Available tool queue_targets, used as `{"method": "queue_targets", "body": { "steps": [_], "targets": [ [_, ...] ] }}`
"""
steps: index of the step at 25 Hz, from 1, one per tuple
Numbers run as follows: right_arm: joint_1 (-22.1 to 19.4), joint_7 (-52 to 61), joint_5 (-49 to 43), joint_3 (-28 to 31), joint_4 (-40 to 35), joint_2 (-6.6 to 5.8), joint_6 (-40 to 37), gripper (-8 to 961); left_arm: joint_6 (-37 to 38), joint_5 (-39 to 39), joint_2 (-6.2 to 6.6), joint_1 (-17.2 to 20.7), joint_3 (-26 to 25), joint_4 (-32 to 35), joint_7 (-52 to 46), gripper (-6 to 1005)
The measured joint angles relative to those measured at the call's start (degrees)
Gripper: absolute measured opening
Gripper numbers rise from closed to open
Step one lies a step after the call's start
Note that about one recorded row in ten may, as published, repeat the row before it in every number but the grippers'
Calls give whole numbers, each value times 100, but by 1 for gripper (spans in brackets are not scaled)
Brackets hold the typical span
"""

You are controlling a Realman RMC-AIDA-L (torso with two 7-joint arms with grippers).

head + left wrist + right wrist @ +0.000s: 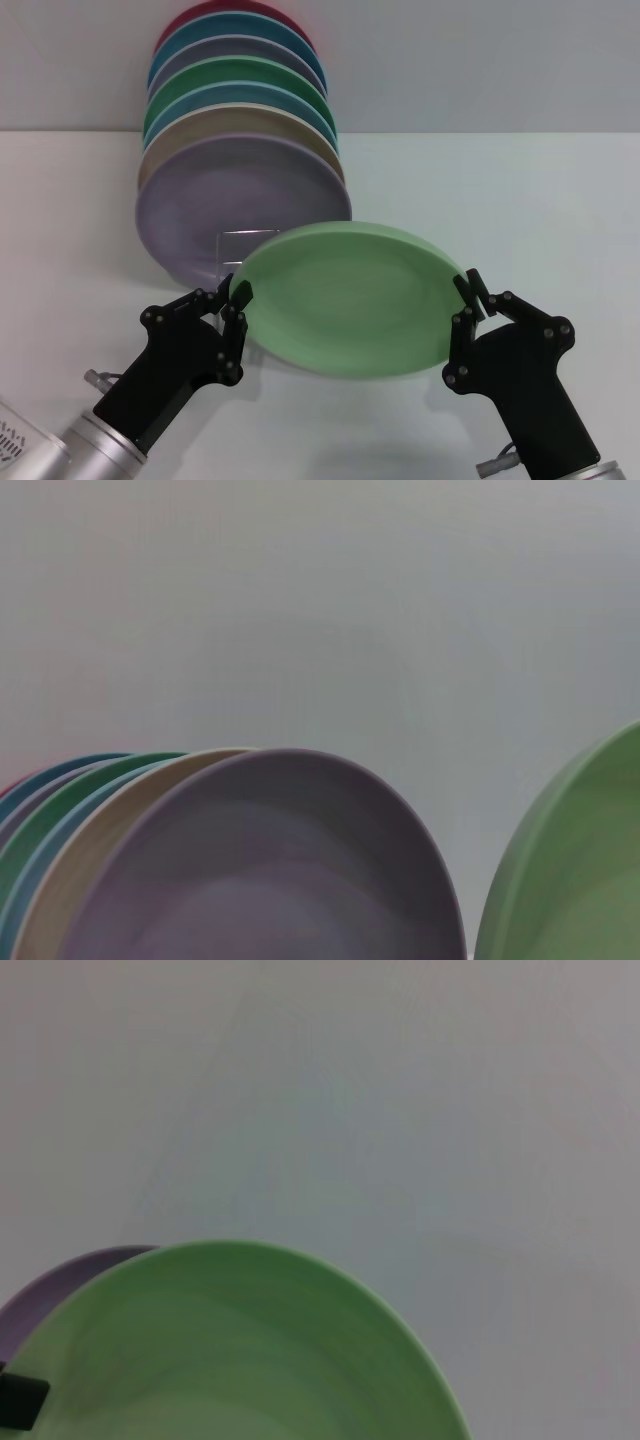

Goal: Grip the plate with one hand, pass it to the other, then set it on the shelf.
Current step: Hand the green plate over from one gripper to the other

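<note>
Fingers of the right gripper (pixel 470 296) pinch the plate (pixel 350 297) at its 3 o'clock edge, closed tight on the rim. The left gripper (pixel 236 300) meets the same plate at the 9 o'clock edge, one fingertip (pixel 242 293) over the rim and the others below, so it too looks closed on the rim. Both black hands reach up from the 7 and 5 o'clock corners of the head view.

The pale green plate hangs between them above the white table (pixel 540 200), tilted so its hollow face looks up and toward the robot. Its long axis runs side to side, from 9 to 3 o'clock, with the far rim raised.

Just beyond it, at 11 o'clock, a row of plates stands on edge. The lilac plate (pixel 240 205) is nearest, then beige, blue, dark green (pixel 245 85), and more behind. A wire loop of the shelf (pixel 228 245) shows in front of the lilac plate.
</note>
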Motion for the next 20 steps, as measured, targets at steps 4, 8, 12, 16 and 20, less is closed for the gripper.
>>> {"method": "queue_targets", "body": {
  "steps": [4, 8, 12, 16, 20],
  "targets": [
    [10, 0, 0, 0, 4, 0, 2, 17, 0, -7, 0, -5, 0, -4, 0, 77],
    [14, 0, 0, 0, 6, 0, 8, 16, -1, -25, -7, -7, -31, -15, 0, 63],
    [17, 0, -3, -25, 7, 1, 20, 16, -34, -17, -11, 21, -146, -69, 0, 41],
    [32, 0, -2, -67, 6, -4, 19, 16, -47, -5, -10, 33, -168, -68, 0, 29],
    [39, 0, -3, -72, 1, -11, 19, 17, -49, -4, -15, 59, -168, -72, 0, 30]
  ]
}}
